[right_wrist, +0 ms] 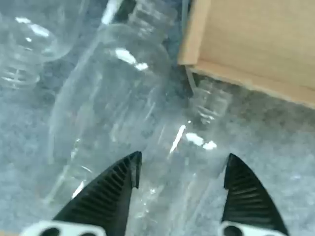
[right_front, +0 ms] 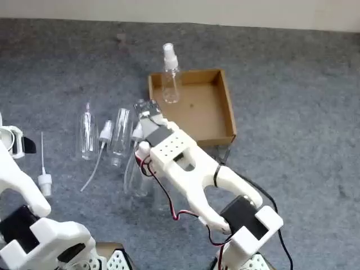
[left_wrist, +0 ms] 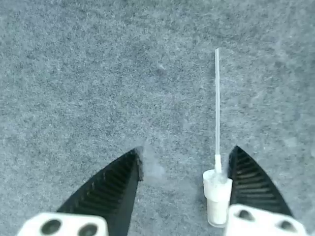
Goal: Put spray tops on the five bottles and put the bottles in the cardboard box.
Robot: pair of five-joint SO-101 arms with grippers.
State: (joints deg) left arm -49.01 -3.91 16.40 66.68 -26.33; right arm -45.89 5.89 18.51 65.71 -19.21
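My right gripper [right_wrist: 182,157] is open, jaws spread just above a clear bottle [right_wrist: 172,142] that lies on the grey carpet with its threaded neck toward the corner of the cardboard box [right_wrist: 256,44]. A second capless bottle [right_wrist: 106,83] lies alongside it. My left gripper [left_wrist: 187,152] is open low over the carpet. A white spray top [left_wrist: 216,194] lies below one finger, its thin tube pointing away. In the high view one capped bottle [right_front: 170,76] stands in the cardboard box [right_front: 216,121].
Two more clear bottles [right_front: 87,132] [right_front: 119,135] lie left of the box, with a loose spray top [right_front: 106,132] between them and another [right_front: 136,132] beside the right arm [right_front: 174,154]. The loose spray top [right_front: 44,183] lies by the left arm. Open carpet stretches right of the box.
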